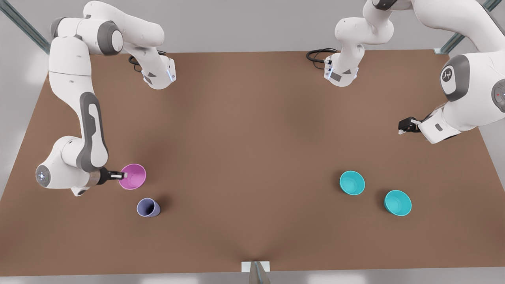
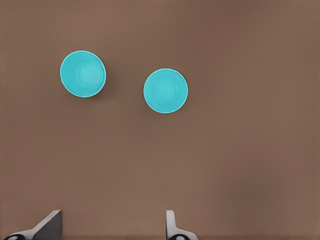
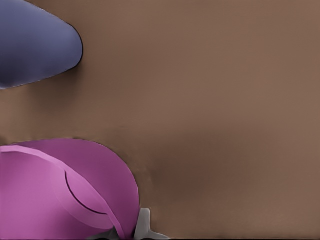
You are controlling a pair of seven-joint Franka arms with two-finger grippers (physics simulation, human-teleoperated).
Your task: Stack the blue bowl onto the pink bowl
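lavender cup [image 1: 148,207] sits nearest the camera in the front view, on the brown worktop [image 1: 252,157] toward the front view's left, standing upright. just behind it, close but apart, is the pink bowl [image 1: 133,176], held upright off the worktop. the right gripper [image 1: 119,175] reaches in level from the front view's left, and its fingers [image 1: 115,175] are closed on the pink bowl's near rim; in the right wrist view one pale fingertip [image 3: 144,223] presses against the outside of the bowl's wall [image 3: 75,190], with the lavender cup [image 3: 35,45] beyond.

two teal bowls stand upright well across the worktop on the front view's right, near each other but not touching. the blue bowl [image 1: 352,182] is the one closer to the middle; the second teal bowl [image 1: 397,202] lies farther right and nearer the front edge. the left gripper [image 1: 406,126] waits above the worktop behind them, well apart from both, its fingers [image 2: 171,226] spread wide and holding nothing, with both bowls [image 2: 165,90] [image 2: 83,73] in its wrist view.
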